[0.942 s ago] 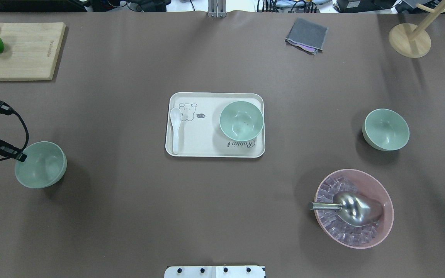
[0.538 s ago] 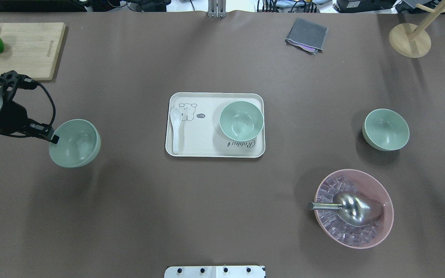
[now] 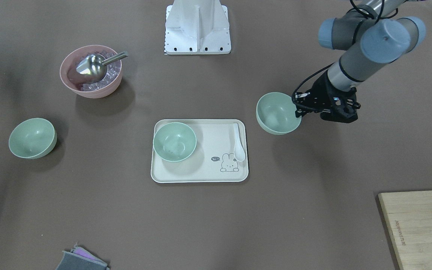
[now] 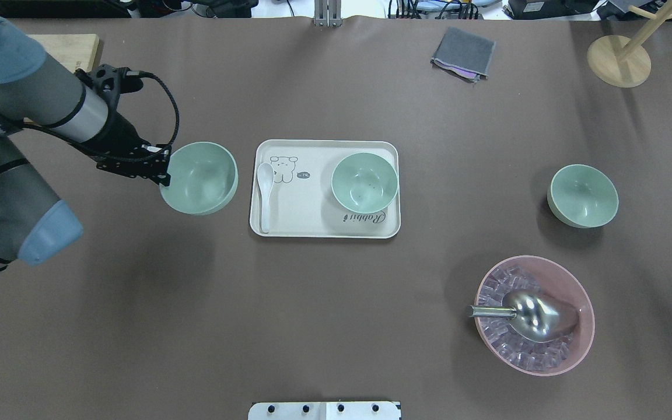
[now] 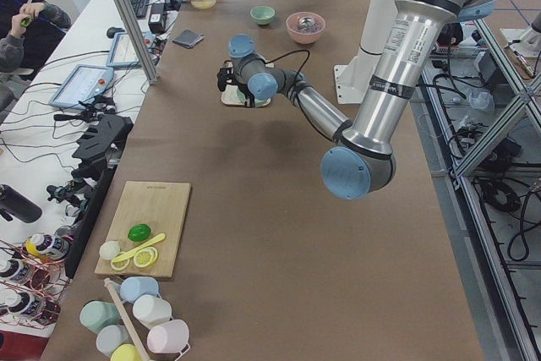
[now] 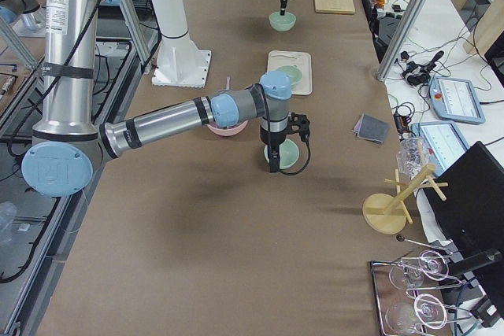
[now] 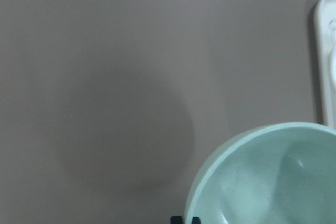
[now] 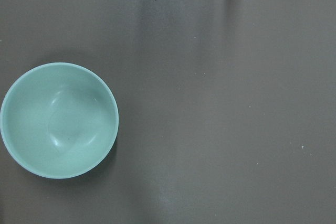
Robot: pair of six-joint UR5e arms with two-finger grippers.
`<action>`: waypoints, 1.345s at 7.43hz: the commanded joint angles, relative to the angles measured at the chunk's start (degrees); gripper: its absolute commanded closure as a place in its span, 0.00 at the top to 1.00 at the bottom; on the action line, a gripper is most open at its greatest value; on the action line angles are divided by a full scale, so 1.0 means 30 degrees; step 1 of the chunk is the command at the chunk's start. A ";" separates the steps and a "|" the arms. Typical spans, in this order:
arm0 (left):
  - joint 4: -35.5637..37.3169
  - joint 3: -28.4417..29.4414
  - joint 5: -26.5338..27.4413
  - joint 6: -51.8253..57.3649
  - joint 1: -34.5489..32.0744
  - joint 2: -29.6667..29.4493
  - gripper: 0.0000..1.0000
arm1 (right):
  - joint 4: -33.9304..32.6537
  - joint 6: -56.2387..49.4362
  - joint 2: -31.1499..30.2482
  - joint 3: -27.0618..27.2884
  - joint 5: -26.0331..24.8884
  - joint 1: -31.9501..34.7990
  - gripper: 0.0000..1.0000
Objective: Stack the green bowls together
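Observation:
My left gripper [image 4: 164, 174] is shut on the near-left rim of one green bowl [image 4: 199, 178] and holds it just left of the white tray [image 4: 324, 232]. In the front view the gripper [image 3: 297, 109] and this bowl [image 3: 277, 112] are on the right. In the left wrist view the bowl [image 7: 273, 182] fills the lower right. A second green bowl [image 4: 364, 182] sits on the tray's right half. A third green bowl [image 4: 583, 195] stands alone on the right and shows in the right wrist view [image 8: 59, 120]. My right gripper [image 6: 272, 166] hangs beside it; I cannot tell whether it is open.
A pink bowl [image 4: 569, 274] with ice and a metal scoop [image 4: 537, 315] stands at the near right. A white spoon [image 4: 265, 195] lies on the tray's left. A grey cloth [image 4: 463, 53], a wooden stand [image 4: 619, 61] and a cutting board [image 3: 418, 228] lie at the far edges.
My left arm has carried the green bowl to the right and farther from the robot, up to the tray's left edge. The other two bowls have not moved.

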 commanded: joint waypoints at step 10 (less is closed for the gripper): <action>0.0620 0.7950 0.3043 -0.8024 0.3631 -0.9997 0.00 | 0.0000 0.0005 0.0163 -0.0059 -0.0037 -0.0002 1.00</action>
